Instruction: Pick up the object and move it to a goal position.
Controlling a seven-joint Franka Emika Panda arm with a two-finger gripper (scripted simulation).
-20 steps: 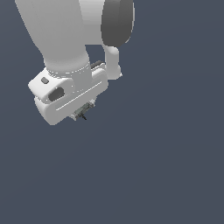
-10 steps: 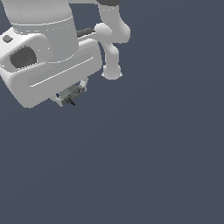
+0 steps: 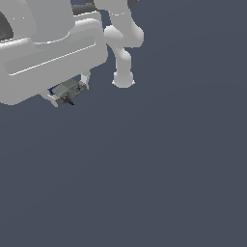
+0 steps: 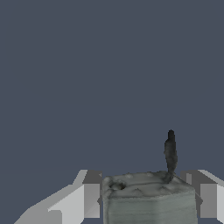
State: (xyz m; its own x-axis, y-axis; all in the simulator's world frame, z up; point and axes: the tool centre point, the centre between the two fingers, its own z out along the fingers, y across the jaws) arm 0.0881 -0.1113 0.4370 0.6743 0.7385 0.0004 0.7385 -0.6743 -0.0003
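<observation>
One arm fills the exterior view's upper left, its gripper (image 3: 67,92) raised well clear of the flat grey ground, presumably to carry its load toward the goal. One object (image 4: 151,199), a grey-green block with a single thin black stub, sits pinched between the two closed jaws.

The arm (image 3: 53,53) is rendered as smooth white plastic with a soft sheen. The gripper (image 4: 146,201) fingers (image 4: 85,199) are shown matt, in white and grey. The block (image 4: 148,199) is given a mottled, grey-green, perhaps stone-like surface. Its stub (image 4: 170,151) is seen as dull black. The ground (image 3: 169,169) is shown flat and matt.
</observation>
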